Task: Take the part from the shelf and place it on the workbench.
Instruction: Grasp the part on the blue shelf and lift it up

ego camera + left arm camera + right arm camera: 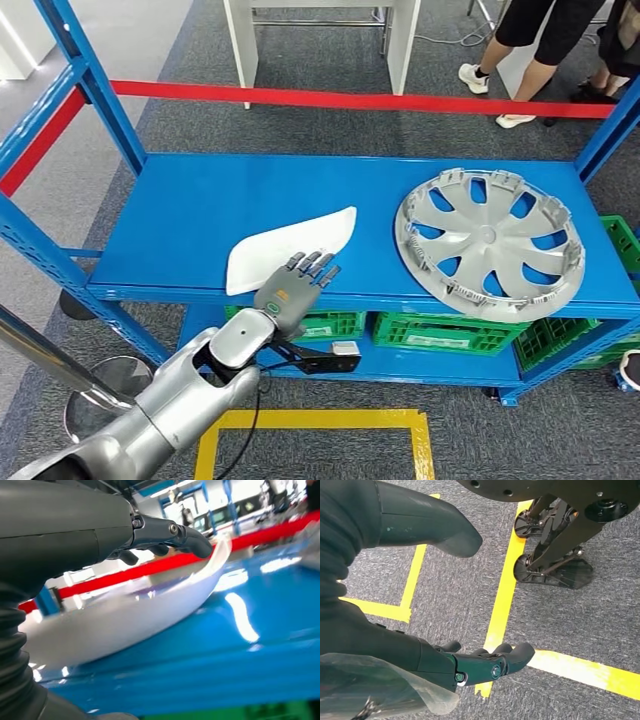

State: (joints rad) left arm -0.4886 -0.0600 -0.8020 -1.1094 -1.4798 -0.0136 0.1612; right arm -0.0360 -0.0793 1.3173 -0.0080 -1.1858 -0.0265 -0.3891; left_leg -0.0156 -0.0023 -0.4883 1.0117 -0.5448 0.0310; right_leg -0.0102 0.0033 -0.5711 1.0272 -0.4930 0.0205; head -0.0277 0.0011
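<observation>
The part, a long curved white plastic panel (302, 240), lies flat on the blue shelf (181, 215) near its front edge. My left hand (296, 284) reaches over the panel's near edge with fingers stretched out flat above it. In the left wrist view the fingers (188, 537) hover just over the white panel (124, 622) without closing on it, and the thumb shows partly at the bottom edge. My right hand (444, 665) hangs over the carpeted floor, fingers loosely apart, holding nothing.
A silver wheel cover (490, 243) lies on the shelf's right half. Green crates (445, 332) sit on the lower level. Behind the shelf runs a red barrier tape (340, 98), with white table legs (324, 40) and people's feet (483, 78) beyond. Yellow floor tape (505, 595) marks the carpet.
</observation>
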